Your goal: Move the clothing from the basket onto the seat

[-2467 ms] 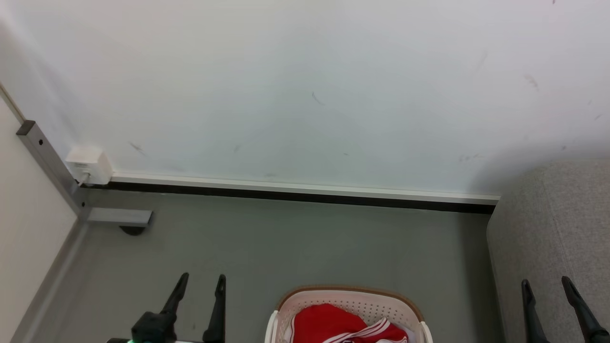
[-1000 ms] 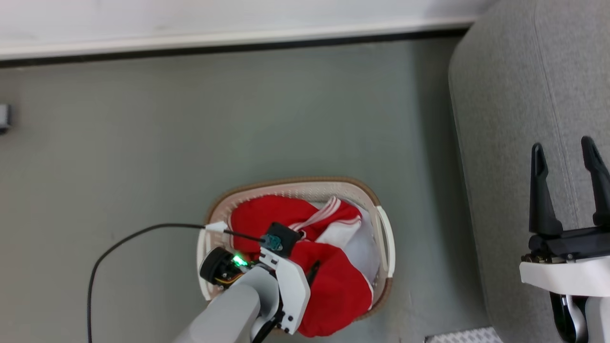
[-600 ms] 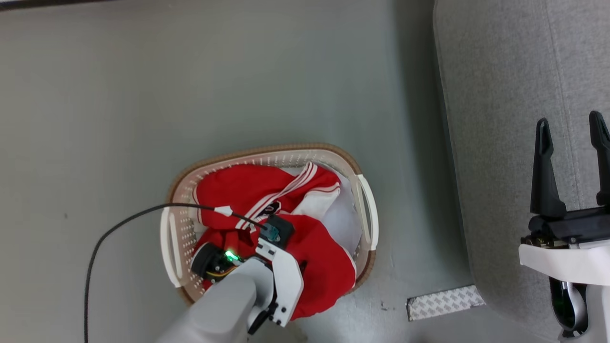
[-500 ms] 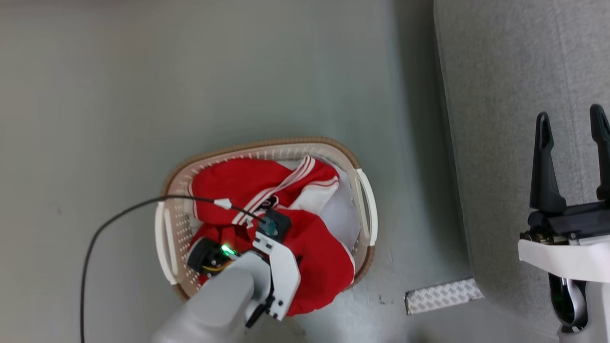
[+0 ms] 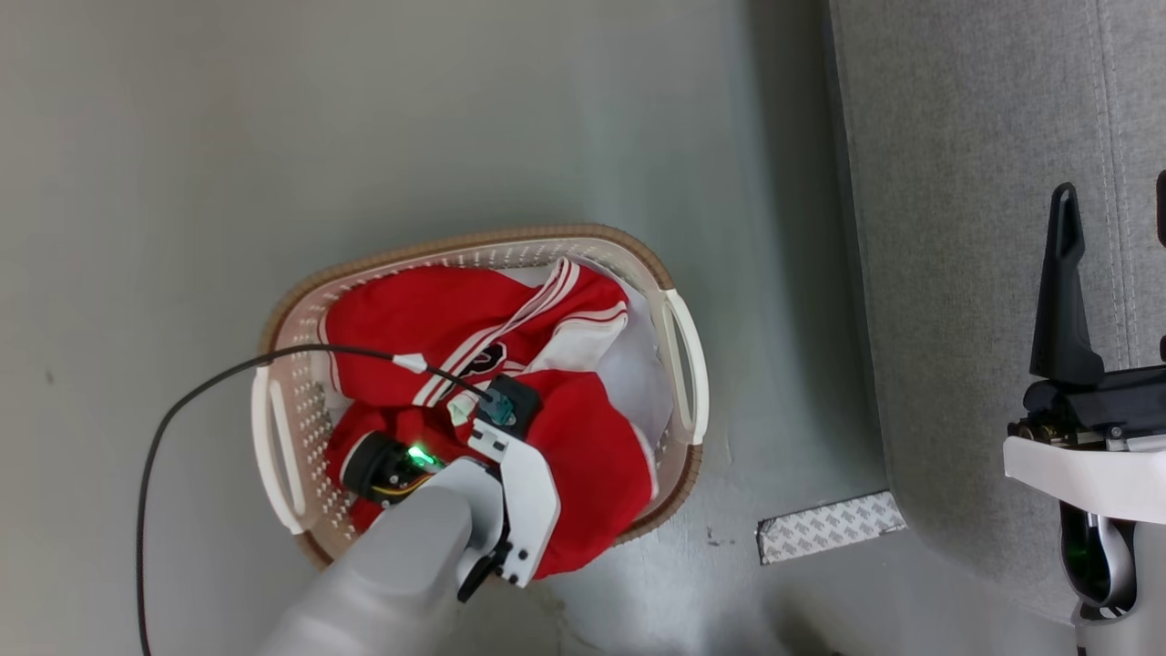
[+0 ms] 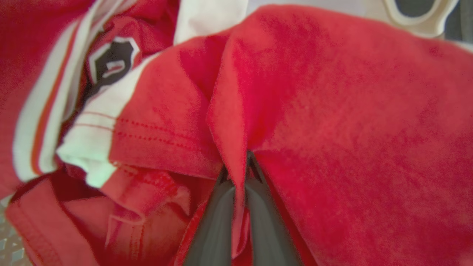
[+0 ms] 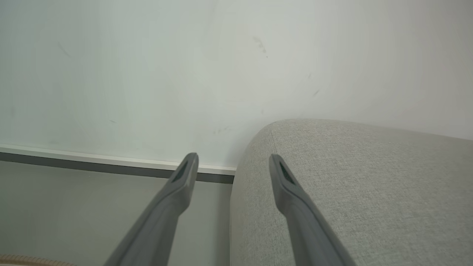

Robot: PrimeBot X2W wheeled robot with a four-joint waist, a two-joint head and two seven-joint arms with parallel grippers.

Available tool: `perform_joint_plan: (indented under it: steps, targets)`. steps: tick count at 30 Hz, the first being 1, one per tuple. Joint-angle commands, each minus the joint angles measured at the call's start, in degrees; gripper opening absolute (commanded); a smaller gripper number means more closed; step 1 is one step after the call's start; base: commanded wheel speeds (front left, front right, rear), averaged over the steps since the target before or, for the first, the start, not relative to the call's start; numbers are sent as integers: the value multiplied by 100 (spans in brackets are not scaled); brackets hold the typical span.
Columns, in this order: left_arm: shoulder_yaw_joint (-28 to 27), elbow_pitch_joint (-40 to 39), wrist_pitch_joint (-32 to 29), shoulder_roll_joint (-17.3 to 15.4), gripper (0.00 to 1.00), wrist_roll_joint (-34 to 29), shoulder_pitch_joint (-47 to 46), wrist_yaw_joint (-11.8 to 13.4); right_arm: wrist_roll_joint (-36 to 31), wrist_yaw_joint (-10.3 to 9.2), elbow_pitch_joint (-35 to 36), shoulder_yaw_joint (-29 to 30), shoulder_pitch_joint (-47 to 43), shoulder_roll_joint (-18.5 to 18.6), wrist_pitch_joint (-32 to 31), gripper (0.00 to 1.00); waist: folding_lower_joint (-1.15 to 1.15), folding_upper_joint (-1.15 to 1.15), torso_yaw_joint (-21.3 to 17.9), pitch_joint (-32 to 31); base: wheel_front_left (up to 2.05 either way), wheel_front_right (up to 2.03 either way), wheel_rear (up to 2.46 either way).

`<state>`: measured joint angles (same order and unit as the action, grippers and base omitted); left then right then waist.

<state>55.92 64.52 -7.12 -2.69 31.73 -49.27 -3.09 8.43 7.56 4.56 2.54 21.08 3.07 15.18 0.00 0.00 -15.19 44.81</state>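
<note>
1. Left gripper (image 6: 239, 177): we record its two dark fingers (image 6: 212, 229) closed tight on a raised fold of the clothing (image 6: 351, 129), with a red ridge pinched between them.
2. Clothing: bright red fabric with white stripes, white panels and a dark badge (image 6: 111, 62). It is heaped inside the basket (image 5: 474, 248) and covers most of its inside. In the head view the left arm's wrist (image 5: 510, 483) sits over the near part of the heap.
3. Basket: cream and perforated, with a brown rim and white side handles. It stands on the floor (image 5: 273, 137), near the seat (image 5: 956, 228) but apart from it.
4. Right gripper (image 7: 232, 159): its fingers are spread wide with nothing between them. We note it raised over the seat's edge nearest the basket, clear of the fabric.
5. Seat: grey woven upholstery with a rounded edge and a stitched seam. It lies to the basket's right.
6. Other items: a black cable (image 5: 182, 410) runs from the left wrist across the basket's rim and hangs in a loop beside the arm. A pale patterned strip (image 5: 829, 527) lies at the seat's foot.
7. Floor's far edge: a white skirting (image 7: 111, 160) under a pale wall (image 7: 147, 74). The seat's end is close by, and we cannot tell whether it touches.
</note>
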Motion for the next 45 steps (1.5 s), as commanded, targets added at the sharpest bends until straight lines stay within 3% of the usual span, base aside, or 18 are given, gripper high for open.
perform_joint_plan:
  steps: [1, 9, 24, 31, 36, 45]
  targets:
    - [5, -36, 72, -35, 0, 82, -42, -34, -5, -14, -35, 48, 49, -14, -4, 100, 0, 0, 34, -56, 0, 0, 0]
    - [-88, -553, 709, -32, 0, 754, 185, -153, -51, -14, -206, 194, -188, -7, -4, 100, 0, 0, 347, -702, 0, 0, 0]
    - [30, -1321, 1419, -83, 0, 1395, 1048, -311, 8, -14, -555, 217, -1241, 349, -4, 100, 0, 0, 1195, -2951, 0, 0, 0]
    - [-103, -2128, 1649, -397, 0, 1524, 1652, -5, 133, -14, -483, 90, -1837, 455, -4, 100, 0, 0, 1449, -3886, 0, 0, 0]
    - [-195, -3114, 1586, -748, 0, 1569, 1957, 320, 255, -14, -410, -272, -2200, 637, -4, 100, 0, 0, 1593, -4390, 0, 0, 0]
    - [-320, -5148, 1060, -1442, 0, 1534, 2073, 879, 424, -14, -387, -1339, -2160, 1058, -5, 100, 0, 0, 1716, -4645, 0, 0, 0]
